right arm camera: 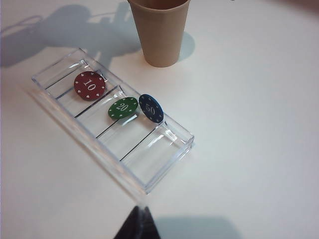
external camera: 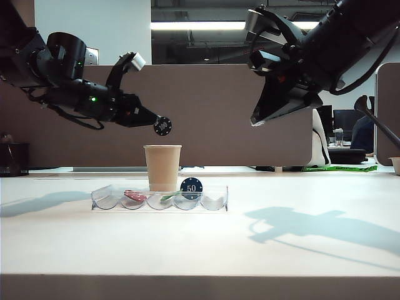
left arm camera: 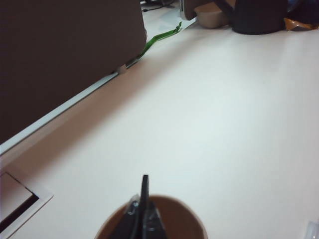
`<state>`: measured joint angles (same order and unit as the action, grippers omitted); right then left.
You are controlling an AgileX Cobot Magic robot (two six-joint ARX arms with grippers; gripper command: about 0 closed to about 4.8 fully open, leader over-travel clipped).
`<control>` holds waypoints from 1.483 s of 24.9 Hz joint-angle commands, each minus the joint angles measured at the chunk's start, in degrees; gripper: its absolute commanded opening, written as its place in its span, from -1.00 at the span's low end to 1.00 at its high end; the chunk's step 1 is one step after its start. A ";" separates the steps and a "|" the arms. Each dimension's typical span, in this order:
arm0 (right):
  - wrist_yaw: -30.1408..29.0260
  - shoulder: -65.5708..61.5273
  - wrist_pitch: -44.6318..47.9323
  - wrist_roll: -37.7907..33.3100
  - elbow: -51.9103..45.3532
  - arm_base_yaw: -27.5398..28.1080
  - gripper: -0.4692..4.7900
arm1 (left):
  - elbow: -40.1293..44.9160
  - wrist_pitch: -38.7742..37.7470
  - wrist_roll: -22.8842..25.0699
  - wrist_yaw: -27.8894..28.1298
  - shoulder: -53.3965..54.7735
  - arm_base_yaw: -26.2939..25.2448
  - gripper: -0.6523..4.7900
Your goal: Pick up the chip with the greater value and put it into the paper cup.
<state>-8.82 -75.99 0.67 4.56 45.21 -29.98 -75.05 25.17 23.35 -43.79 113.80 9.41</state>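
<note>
**Above the paper cup, a black chip in the pinch**

Above the paper cup, the left gripper is clamped on the black chip; its number is unreadable. Before the cup, a clear tray holds chips marked "10", "20" and "50". High right of the cup, the right gripper has its jaws together, empty.

**What's sitting on the table**

Pale, smooth table, pretty bare overall. Standing directly on it is the paper cup, upright, and just in front of it a clear plastic tray with divided slots. The two look close, can't tell if they touch. Soft shadows fall across the tabletop on both sides.
</note>
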 commanded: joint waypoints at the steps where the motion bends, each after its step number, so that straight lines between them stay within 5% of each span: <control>1: -0.09 0.17 1.16 -0.04 0.22 -0.02 -0.83 | -0.24 1.29 -0.24 1.25 0.13 0.24 -0.78; 13: -0.09 0.15 1.31 -0.04 0.22 -0.02 -0.83 | -0.26 1.53 -0.26 2.62 1.07 0.28 -0.51; 16: -0.07 0.15 1.31 -0.02 0.22 -0.02 -0.83 | -0.26 1.55 -0.26 2.60 1.05 0.28 -0.52; 19: 0.00 0.15 1.38 -0.02 0.22 0.00 -0.83 | -0.26 2.16 -1.60 2.62 1.03 0.28 -0.80; 29: 5.25 0.59 5.16 0.07 0.22 0.87 -0.83 | -0.37 5.92 -7.72 4.94 -1.25 -0.44 -0.78; 37: 10.01 8.11 6.82 0.09 0.13 5.27 -0.82 | -0.35 -1.60 -8.94 6.69 -8.41 -5.62 -0.78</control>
<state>0.10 -69.49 5.72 4.54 45.19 -25.52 -75.16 25.78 15.38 -37.06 106.54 4.54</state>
